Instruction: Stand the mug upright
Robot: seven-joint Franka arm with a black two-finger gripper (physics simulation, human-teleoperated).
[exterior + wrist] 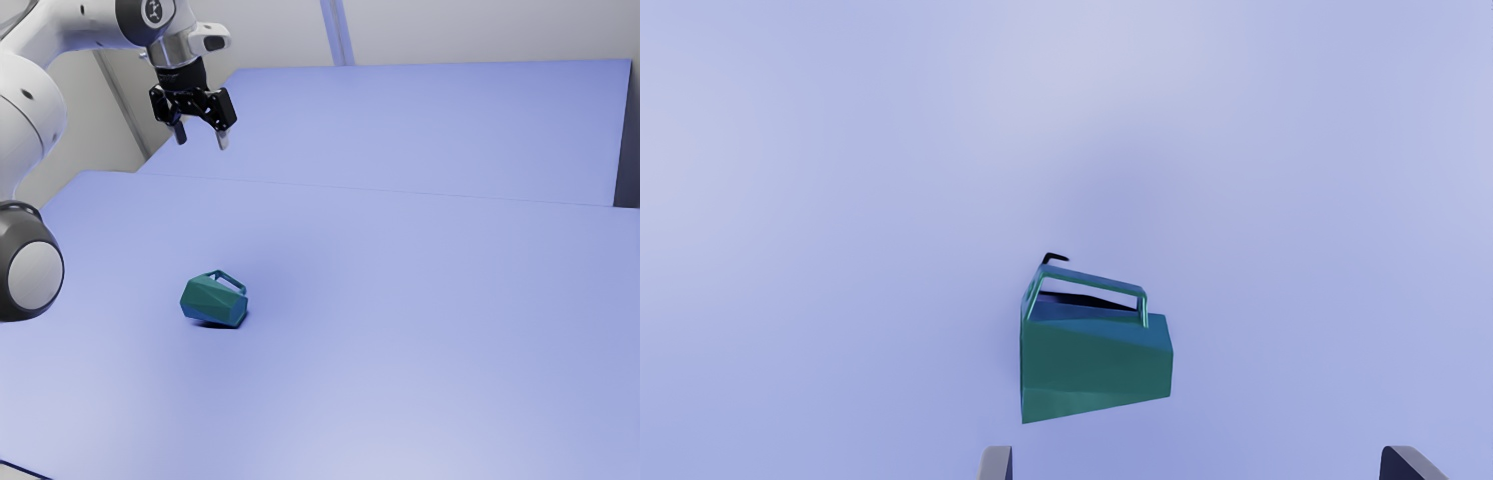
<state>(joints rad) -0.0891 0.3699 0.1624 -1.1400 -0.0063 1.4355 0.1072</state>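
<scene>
In the exterior view my gripper (202,144) hangs high above the table, well above the mug and near the view's upper left. Its two fingers stand wide apart, open, with nothing between them. A teal faceted mug (213,302) lies on its side on the table, its handle up and its base toward the exterior view's right. Seen from the wrist, the mug (1096,363) lies beyond the fingertips of the open gripper (1196,460), its handle raised off the body. The inside of the mug is hidden.
The mug lies on a wide blue table (430,330). Behind it is another blue surface (430,130) reaching back to a pale wall (480,30). A dark line (25,469) crosses the exterior view's lower left corner.
</scene>
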